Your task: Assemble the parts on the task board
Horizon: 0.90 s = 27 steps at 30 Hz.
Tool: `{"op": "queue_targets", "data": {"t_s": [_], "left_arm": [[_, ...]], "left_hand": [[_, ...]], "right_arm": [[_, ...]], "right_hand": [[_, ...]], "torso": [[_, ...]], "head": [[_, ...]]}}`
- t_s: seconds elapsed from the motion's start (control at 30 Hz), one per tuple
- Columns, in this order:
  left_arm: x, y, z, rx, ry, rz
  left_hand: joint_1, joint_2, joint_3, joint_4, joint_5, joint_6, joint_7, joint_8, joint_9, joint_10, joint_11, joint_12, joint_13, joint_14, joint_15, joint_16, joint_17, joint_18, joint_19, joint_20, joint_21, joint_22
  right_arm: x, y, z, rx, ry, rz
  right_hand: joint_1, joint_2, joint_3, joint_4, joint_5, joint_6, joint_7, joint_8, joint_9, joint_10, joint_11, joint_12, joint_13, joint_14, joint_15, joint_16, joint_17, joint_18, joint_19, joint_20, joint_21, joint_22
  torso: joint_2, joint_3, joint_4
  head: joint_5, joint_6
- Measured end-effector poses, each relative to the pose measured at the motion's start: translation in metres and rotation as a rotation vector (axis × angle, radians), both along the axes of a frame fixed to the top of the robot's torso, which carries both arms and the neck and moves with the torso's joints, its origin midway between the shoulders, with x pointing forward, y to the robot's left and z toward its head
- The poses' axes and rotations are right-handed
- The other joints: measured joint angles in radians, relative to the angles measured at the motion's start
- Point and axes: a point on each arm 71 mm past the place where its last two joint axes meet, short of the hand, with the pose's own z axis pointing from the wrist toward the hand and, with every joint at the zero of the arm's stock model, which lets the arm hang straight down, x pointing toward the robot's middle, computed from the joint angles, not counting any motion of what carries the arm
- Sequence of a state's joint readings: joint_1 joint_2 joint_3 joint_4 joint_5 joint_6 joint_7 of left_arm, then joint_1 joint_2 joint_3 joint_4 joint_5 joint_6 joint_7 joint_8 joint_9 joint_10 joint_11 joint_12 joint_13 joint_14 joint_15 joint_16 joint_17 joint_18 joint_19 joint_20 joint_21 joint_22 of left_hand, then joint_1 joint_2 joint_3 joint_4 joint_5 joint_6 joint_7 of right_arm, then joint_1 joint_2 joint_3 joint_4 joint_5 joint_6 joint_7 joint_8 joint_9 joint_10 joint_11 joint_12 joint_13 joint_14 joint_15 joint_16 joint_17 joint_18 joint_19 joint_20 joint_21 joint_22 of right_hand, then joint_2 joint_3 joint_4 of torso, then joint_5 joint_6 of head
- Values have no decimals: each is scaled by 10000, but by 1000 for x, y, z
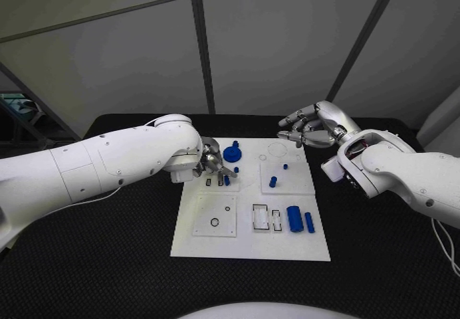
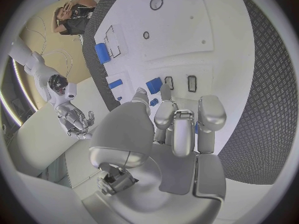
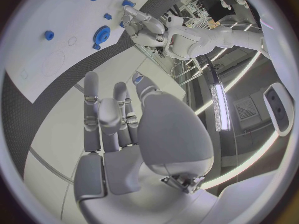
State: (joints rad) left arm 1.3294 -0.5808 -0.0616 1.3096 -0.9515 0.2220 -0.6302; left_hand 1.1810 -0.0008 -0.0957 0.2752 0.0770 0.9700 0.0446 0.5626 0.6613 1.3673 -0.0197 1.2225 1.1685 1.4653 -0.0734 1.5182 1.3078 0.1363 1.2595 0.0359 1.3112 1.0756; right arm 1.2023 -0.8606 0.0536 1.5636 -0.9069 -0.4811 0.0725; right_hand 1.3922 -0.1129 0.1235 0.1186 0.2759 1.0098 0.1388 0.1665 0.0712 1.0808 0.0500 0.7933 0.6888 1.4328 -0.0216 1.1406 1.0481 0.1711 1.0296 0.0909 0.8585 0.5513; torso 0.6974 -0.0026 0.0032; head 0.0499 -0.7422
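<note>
Black table (image 1: 115,266), left hand (image 1: 213,163) fingers curled over task board (image 1: 249,246); right hand (image 1: 312,127) loosely spread, empty.

Light in the head view is even and cool, fairly dim at the walls, brightest on the white task board (image 1: 249,232), which shows almost no shadow apart from a soft one under the left hand (image 1: 213,161). The black table (image 1: 115,266) stays dark, its texture just readable. Both wrist views are fisheye circles in dark frames: edges bend strongly and the rim darkens and blurs. In the right wrist view, ceiling light strips (image 3: 219,97) at the right of the frame glare white.
</note>
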Motion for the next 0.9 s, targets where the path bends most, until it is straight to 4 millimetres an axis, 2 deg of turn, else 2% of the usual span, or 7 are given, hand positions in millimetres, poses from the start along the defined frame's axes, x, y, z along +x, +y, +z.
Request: {"op": "queue_targets", "data": {"t_s": [0.43, 0.67, 0.8, 0.9], "left_arm": [[-1, -2, -1, 22, 87, -147], [-2, -4, 0, -54, 96, -200], [-3, -4, 2, -152, 101, -211], [-3, -2, 2, -232, 133, -180]], "left_hand": [[793, 315, 619, -315, 0, -71, -71, 39, 136, -36, -35, 0, -37, 0, 0, 0, 0, 0, -1, 0, 0, 15], [1306, 466, 1288, -587, 38, -112, -111, -11, 154, -74, -68, 0, -97, 0, -71, 0, -1, 0, -1, 0, 0, 14], [1621, 508, 2051, -856, 22, -217, -106, -136, 132, -114, -100, -79, -161, -1, -70, 0, -1, 1, -5, -4, 0, 14], [1767, 472, 2424, -628, 35, -253, -71, -199, 132, -131, -83, -124, -189, -1, -70, 0, -1, -1, -39, -38, 0, 35]], "right_arm": [[1, 0, -1, -11, 17, -3], [2, 0, -1, -21, 35, -5], [2, 0, -1, -31, 45, -25], [3, -1, -2, -36, 53, -40]], "right_hand": [[0, 0, 0, 0, 57, 1, 1, 0, 0, 0, 0, -38, -20, 0, 0, 0, 1, 0, 0, 0, 0, -13], [0, 0, 0, 0, 57, 1, 1, 0, 0, 0, 0, -38, -21, 0, 0, -12, -1, 0, -1, 0, -10, -12], [0, 0, 0, -1, 57, 1, 1, 0, 1, 0, 0, -38, -21, 0, 0, -55, -16, 0, 0, 0, -43, -22], [0, 0, 0, -1, 57, 2, 1, 0, 1, 0, 0, -38, -20, 0, 0, -55, -17, 0, 0, 0, -46, -22]], "torso": [[1, -1, 6], [1, -5, 6], [1, -6, 11], [1, -6, 12]], "head": [[-23, -72], [-27, -82], [-28, -90], [-24, -96]]}}
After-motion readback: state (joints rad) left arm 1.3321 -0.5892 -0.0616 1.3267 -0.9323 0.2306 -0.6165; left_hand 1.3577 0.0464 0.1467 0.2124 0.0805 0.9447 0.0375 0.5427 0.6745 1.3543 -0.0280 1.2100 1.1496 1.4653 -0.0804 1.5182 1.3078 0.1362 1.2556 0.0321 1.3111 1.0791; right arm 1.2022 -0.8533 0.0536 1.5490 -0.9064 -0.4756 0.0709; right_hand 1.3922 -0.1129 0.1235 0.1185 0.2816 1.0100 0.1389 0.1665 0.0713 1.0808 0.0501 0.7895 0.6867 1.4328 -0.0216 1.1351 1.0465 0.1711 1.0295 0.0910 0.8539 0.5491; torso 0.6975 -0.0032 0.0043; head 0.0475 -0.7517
